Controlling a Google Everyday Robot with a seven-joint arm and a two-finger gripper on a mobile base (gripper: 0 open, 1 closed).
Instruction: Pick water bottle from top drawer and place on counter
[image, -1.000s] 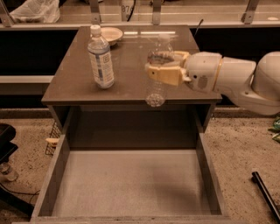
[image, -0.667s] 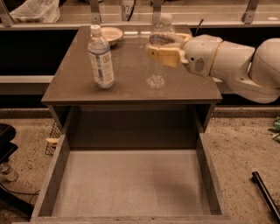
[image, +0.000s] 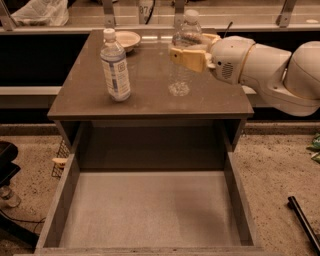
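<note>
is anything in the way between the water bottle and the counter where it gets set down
Nothing visible. The gripper holds the water bottle upright over a bare patch of the counter. The larger bottle stands apart to its left, and the bowl sits at the back left.

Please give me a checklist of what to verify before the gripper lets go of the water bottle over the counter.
1. Gripper closed around the water bottle, over the counter's right half: ok.
2. Water bottle upright, cap on top: ok.
3. Bottle base resting on the counter: cannot tell.
4. Room from the larger bottle and the bowl: ok, both stand apart to its left.
5. Top drawer emptied: ok, only its bare floor shows.
</note>
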